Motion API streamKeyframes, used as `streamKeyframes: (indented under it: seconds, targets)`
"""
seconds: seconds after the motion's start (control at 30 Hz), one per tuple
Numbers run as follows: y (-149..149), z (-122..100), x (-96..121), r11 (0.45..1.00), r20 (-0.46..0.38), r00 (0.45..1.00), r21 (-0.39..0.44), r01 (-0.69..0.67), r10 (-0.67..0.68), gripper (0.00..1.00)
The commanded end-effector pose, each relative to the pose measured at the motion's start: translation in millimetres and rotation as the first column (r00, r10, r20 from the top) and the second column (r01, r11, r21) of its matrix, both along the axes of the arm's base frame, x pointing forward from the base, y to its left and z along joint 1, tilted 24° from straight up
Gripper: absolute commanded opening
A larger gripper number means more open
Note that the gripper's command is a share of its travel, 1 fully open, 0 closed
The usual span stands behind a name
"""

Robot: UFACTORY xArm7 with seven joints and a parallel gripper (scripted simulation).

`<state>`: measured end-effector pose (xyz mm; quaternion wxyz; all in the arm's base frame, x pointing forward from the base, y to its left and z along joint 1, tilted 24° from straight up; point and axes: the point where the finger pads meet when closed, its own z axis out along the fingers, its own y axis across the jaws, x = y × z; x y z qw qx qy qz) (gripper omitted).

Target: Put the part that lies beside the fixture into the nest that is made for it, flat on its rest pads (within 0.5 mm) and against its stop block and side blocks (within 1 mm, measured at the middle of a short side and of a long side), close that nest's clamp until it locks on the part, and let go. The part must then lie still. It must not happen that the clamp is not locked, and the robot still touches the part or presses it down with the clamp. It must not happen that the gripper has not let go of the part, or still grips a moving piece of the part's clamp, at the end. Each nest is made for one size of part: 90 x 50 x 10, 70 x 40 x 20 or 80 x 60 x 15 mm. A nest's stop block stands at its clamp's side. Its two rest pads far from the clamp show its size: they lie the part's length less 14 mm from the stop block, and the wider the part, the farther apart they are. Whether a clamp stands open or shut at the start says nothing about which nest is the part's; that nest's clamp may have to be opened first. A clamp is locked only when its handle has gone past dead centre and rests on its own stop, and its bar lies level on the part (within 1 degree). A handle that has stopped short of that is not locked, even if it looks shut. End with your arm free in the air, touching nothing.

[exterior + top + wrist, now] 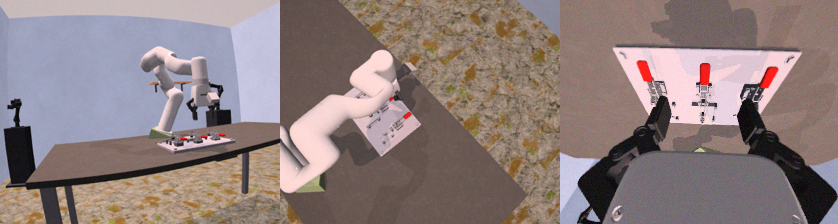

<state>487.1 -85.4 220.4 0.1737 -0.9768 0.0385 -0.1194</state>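
Black fingers (398, 95) (194, 115) hang wide and empty over the fixture (403, 133) (209, 143) (680, 60), its red handles (407, 115) (203, 136) (705, 74) towards twelve o'clock in the wrist view. The part cannot be made out; best locate it and square up before descending.

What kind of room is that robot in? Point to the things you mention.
It looks like a robot lab or workshop, though I can't be sure. A big white robot arm (343, 108) (175, 98) reaches over a table (464, 166) (104, 157), and two black stands (19, 154) (219, 117) hold small black arms (16, 114) (220, 89).
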Motion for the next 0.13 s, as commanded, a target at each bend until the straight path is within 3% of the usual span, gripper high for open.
streamKeyframes:
  seconds: [0.0,0.1]
  targets:
    - [-0.7,1.6,0.8,1.0,0.003,1.0,-0.001,0.002,-0.002,1.0]
    - [-0.7,1.6,0.8,1.0,0.003,1.0,-0.001,0.002,-0.002,1.0]
